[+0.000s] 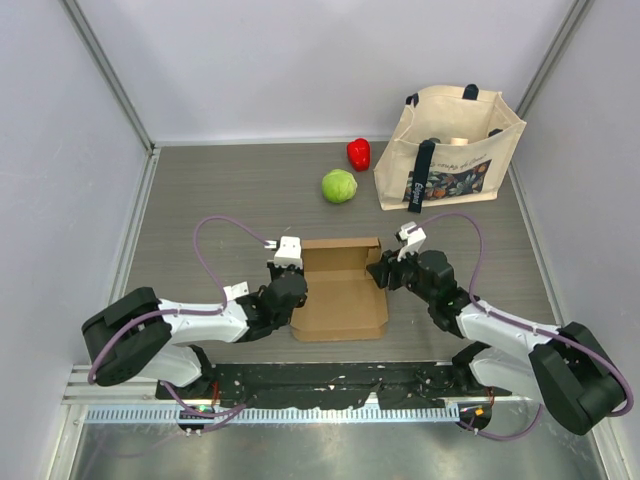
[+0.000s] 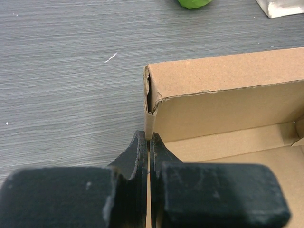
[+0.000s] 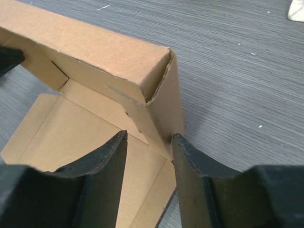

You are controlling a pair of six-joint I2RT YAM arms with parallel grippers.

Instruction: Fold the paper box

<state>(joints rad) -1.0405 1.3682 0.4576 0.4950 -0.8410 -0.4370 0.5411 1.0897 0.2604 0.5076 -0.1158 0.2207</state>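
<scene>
The brown paper box (image 1: 340,300) lies open between the two arms, its back wall and end flaps raised and its base flat on the table. My left gripper (image 1: 297,287) is shut on the box's left end flap; in the left wrist view the thin cardboard edge (image 2: 149,118) runs straight into the closed gripper (image 2: 149,137). My right gripper (image 1: 384,272) is open at the back right corner. In the right wrist view the right gripper (image 3: 149,135) straddles the right end flap of the box (image 3: 95,47), and its right finger (image 3: 190,166) lies against the flap's outer face.
A beige tote bag (image 1: 450,145) stands at the back right. A red pepper (image 1: 358,153) and a green round vegetable (image 1: 339,186) lie behind the box. A small white scrap (image 2: 110,58) lies on the table to the box's left. Grey walls enclose the table.
</scene>
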